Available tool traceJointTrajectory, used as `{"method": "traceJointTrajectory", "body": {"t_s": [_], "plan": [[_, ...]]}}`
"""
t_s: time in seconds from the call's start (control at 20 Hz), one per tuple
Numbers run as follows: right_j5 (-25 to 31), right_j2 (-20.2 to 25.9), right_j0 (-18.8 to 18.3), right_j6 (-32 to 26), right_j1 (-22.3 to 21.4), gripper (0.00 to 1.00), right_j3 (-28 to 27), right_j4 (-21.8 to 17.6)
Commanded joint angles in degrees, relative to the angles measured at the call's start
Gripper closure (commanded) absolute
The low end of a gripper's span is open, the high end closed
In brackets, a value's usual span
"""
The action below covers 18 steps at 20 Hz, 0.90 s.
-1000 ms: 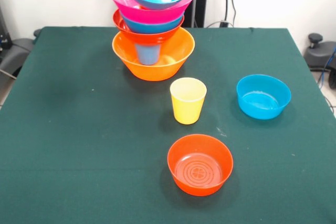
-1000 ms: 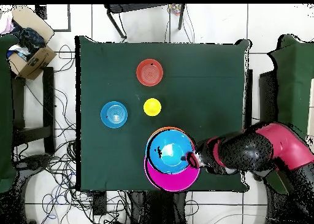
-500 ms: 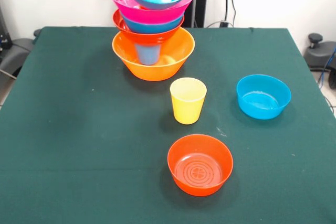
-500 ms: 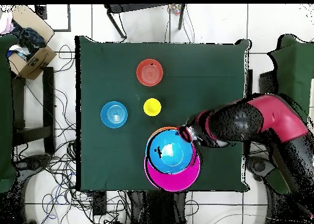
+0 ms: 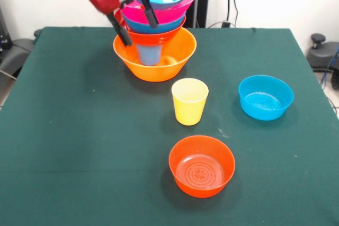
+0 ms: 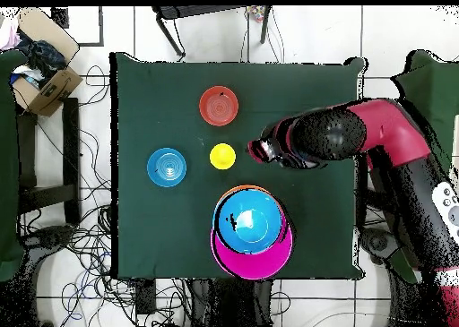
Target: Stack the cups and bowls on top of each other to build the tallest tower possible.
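While the gripper (image 5: 135, 19) hangs empty with its two dark fingers (image 5: 149, 14) spread apart, the tower (image 5: 154, 30) stands at the table's far side: a big orange bowl (image 5: 175, 56) as base, a blue cup (image 5: 149, 54) upright inside it, then red-orange, blue, pink and blue bowls nested above. In the front view the gripper sits in front of the tower's left side, touching nothing I can make out. The overhead view places it just beside the yellow cup (image 6: 222, 156), the tower off to one side, with the red-orange bowl (image 6: 219, 106) a little beyond and the small blue bowl (image 6: 167, 167) farther off across the cup. The yellow cup stands upright, mouth up, its axis vertical. The loose pieces are well apart from one another on the green cloth (image 5: 79, 130).
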Motion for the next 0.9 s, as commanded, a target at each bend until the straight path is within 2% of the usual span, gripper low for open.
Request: {"method": "traceJointTrajectory", "body": {"t_s": [0.05,0.2,0.5,0.9], "plan": [[2.60,-8.61,5.59,-22.11,1.77,0.00,-13.44,-3.90],[1.35,-9.72,7.20,-20.86,2.16,0.00,-15.59,-3.90],[-6.17,-12.12,9.65,-19.65,5.84,0.00,-19.39,-7.32],[-12.60,-15.40,13.28,-16.33,9.07,0.00,-23.52,-9.87]]}}
